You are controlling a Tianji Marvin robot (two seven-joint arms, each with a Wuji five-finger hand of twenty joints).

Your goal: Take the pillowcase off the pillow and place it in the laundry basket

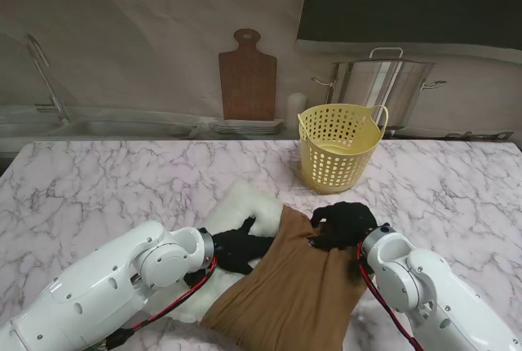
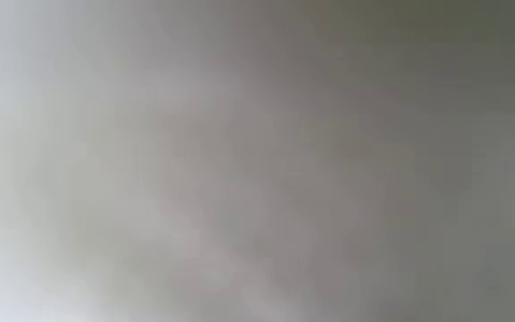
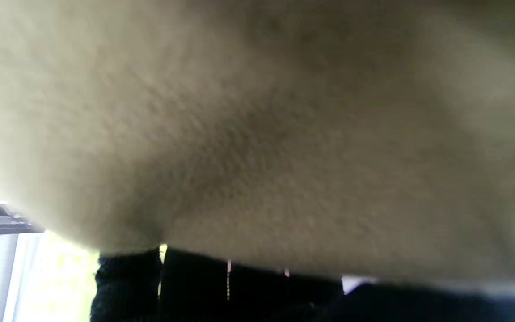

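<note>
Gripping the brown pillowcase [image 1: 285, 286] at its far edge, the right hand [image 1: 342, 224] clenches cloth, the yellow laundry basket [image 1: 338, 147] at twelve o'clock. The left hand [image 1: 241, 249] presses the white pillow [image 1: 236, 208]; whether it grasps anything, I cannot tell.

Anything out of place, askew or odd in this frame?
Nothing spilled or damaged. The pillowcase is half off, bunched askew over the pillow, as the task would have it. The right robot hand grips its far edge; the left robot hand is at its left edge. The basket stands upright. The left wrist view is pure blur.
</note>
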